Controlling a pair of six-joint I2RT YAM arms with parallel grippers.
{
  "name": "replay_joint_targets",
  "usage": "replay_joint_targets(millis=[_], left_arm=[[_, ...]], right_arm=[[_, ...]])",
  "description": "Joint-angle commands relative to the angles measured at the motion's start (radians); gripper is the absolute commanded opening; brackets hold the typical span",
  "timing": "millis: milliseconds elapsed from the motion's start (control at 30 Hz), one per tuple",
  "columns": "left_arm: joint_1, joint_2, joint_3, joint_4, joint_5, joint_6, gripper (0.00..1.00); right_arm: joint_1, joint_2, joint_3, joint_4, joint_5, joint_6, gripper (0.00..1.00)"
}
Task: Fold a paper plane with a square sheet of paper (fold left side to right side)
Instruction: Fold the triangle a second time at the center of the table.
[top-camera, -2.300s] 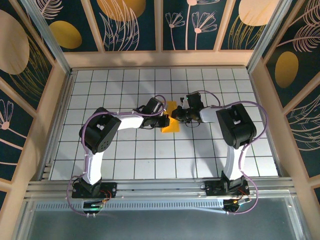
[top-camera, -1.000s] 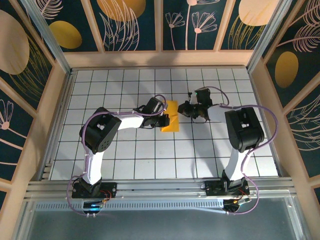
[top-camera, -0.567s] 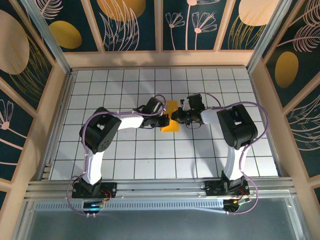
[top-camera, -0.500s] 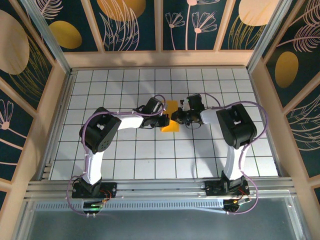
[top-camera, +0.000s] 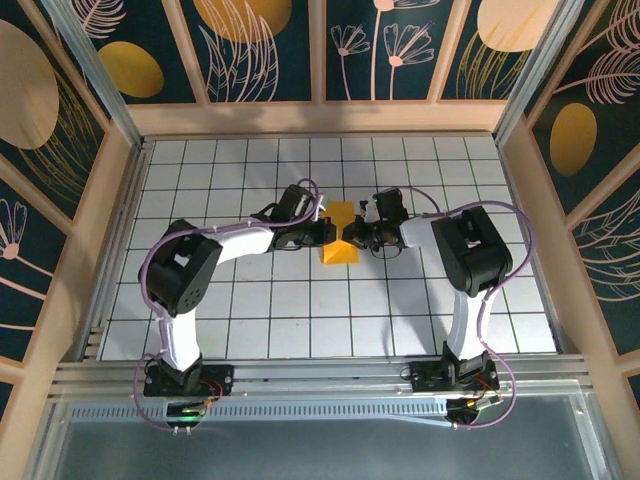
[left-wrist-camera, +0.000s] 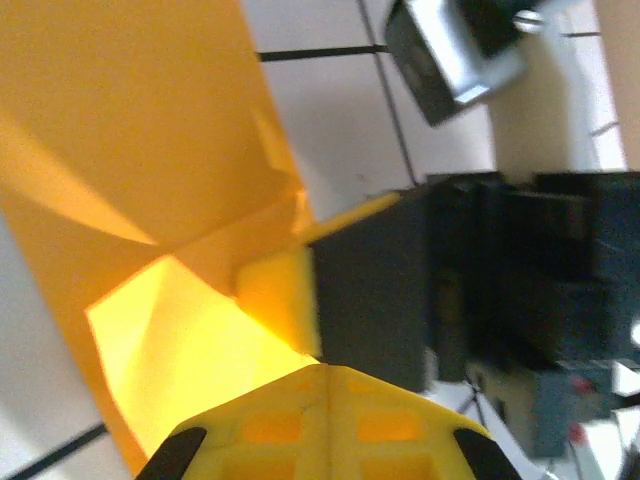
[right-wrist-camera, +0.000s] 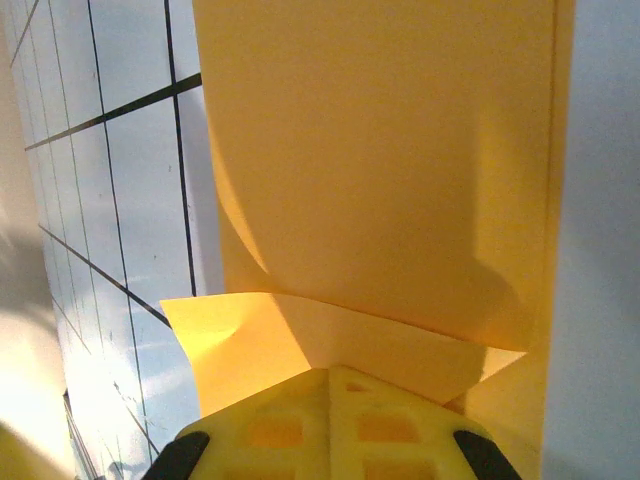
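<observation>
The paper (top-camera: 338, 252) sits on the table (top-camera: 250, 300) between the arms, with the left claw (top-camera: 322, 233) closed and raised above it and the right claw (top-camera: 357, 236) closed at the folded flap. It looks feather-light, limp and easily torn, so it's best pinched gently, right at an edge.

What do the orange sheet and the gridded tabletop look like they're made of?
Square sheet of paper: thin matte paper; it curls, holds creases and glows where backlit. Tabletop: apparently a hard, smooth white board with black grid lines and a faint sheen; exact material unclear.
</observation>
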Motion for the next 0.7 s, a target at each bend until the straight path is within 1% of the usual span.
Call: replay_joint_targets(millis=[0,67,133,467,667], left_arm=[[0.001,-0.016,-0.064,0.068,0.116,-0.060,0.00],[-0.001,-0.010,-0.099,0.119,0.149,-0.091,0.00],[-0.005,0.001,-0.113,0.138,0.154,-0.103,0.00],[-0.017,0.068,-0.104,0.149,0.165,-0.106,0.00],[-0.017,0.092,-0.086,0.150,0.143,-0.111,0.00]], right_arm=[[0.004,0.026,-0.019,-0.102,0.056,-0.015,0.00],[0.006,0.027,-0.020,-0.101,0.059,-0.014,0.00],[0.006,0.027,-0.019,-0.099,0.059,-0.011,0.00],[0.014,0.032,-0.015,-0.106,0.065,-0.010,0.00],[0.019,0.035,-0.009,-0.120,0.074,-0.017,0.00]])
